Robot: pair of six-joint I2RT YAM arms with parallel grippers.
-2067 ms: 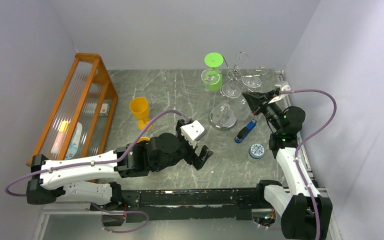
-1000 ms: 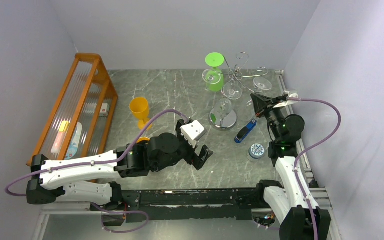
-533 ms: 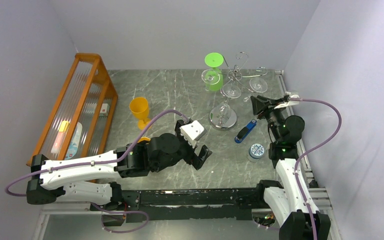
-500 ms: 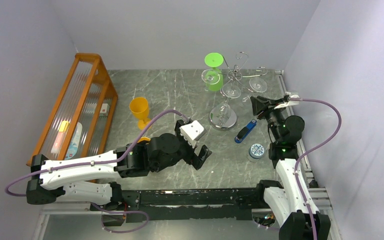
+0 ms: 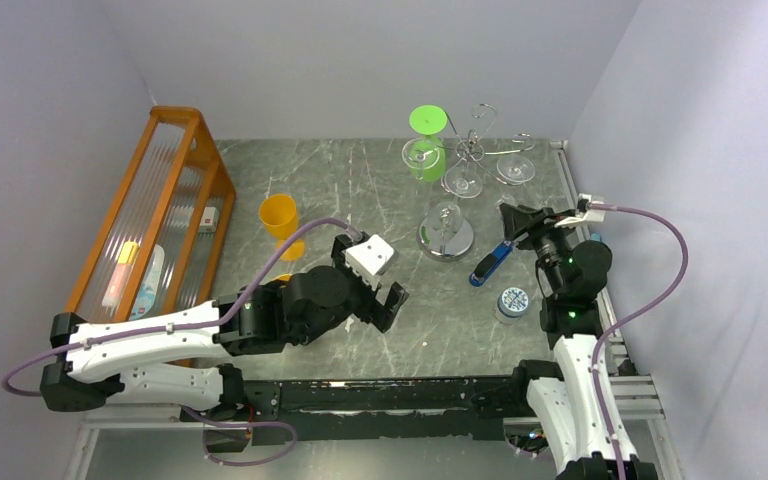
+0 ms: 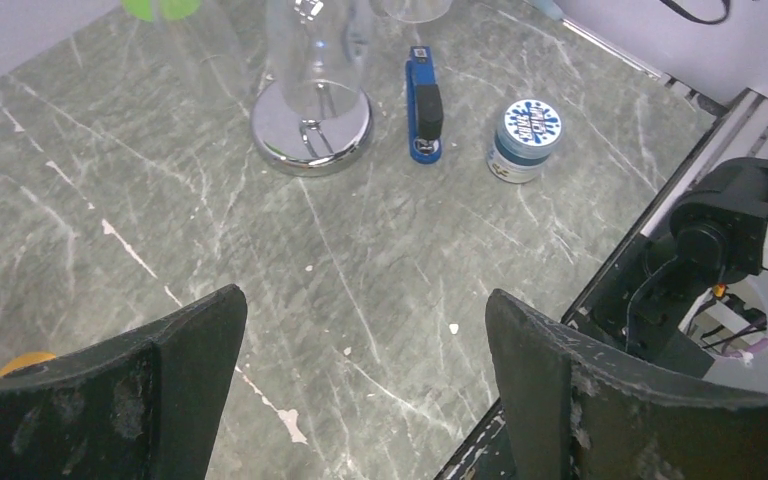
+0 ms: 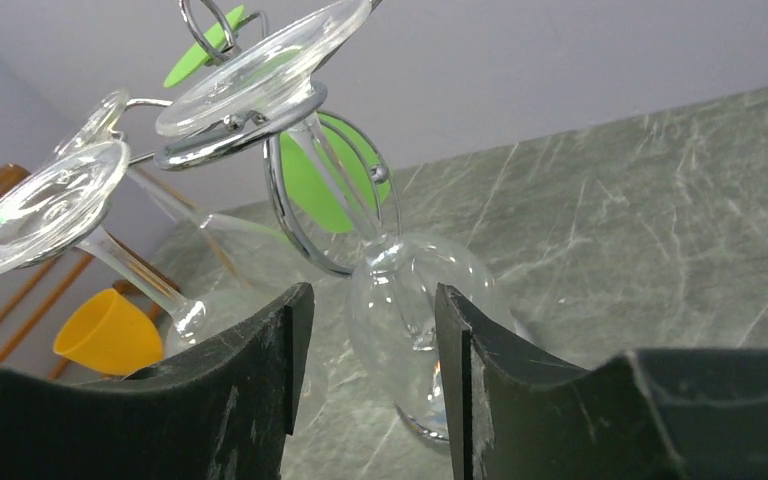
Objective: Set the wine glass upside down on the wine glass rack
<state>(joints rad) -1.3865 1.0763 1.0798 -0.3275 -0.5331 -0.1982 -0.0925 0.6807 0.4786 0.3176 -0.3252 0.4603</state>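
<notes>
The chrome wine glass rack stands at the back right on its round mirrored base. A clear wine glass hangs upside down from one curled arm, its foot resting in the loop. My right gripper is open just in front of its bowl, which shows in the gap without touching either finger; from above, the right gripper sits right of the rack. Two more clear glasses and a green one hang there too. My left gripper is wide open and empty over the table.
A blue stapler and a small round tin lie near the rack's base. An orange goblet stands mid-left. The orange wooden slatted rack runs along the left wall. The right wall is close behind my right arm.
My right gripper has opened and drawn back from the clear glass, which stays hanging on the rack. The left arm has shifted slightly to the left.
</notes>
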